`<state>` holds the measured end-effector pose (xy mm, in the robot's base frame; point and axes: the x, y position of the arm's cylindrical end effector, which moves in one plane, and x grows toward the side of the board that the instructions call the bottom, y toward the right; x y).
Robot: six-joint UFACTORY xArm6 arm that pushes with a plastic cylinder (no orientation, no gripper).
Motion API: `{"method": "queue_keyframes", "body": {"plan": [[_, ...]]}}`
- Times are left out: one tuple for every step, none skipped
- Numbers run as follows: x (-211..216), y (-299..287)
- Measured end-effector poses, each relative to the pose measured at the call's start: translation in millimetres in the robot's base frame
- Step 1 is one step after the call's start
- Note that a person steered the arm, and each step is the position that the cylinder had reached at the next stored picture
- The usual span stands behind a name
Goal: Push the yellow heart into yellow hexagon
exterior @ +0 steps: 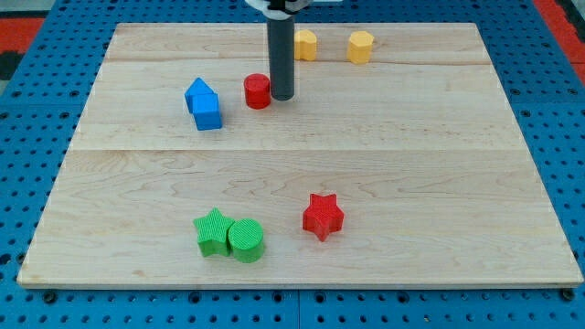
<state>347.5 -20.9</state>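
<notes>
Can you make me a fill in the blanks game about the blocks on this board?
1. My tip is right next to the red ____.
2. The yellow heart sits to the view's ____ of the yellow hexagon.
3. The green star touches the green ____.
4. The red star is nearer the view's ____ than the blue block.

Missing words: cylinder; left; cylinder; bottom

One camera here, high at the near edge of the wooden board (pixel 302 174), looking down and across it, far enough off to take in all four corners.
</notes>
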Motion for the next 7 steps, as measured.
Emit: {"method": "queue_keyframes", "body": {"plan": [[-39,-20],[-39,-25],[-39,-1],[-40,36],[-65,20],[-111,13],[-111,-37]]}}
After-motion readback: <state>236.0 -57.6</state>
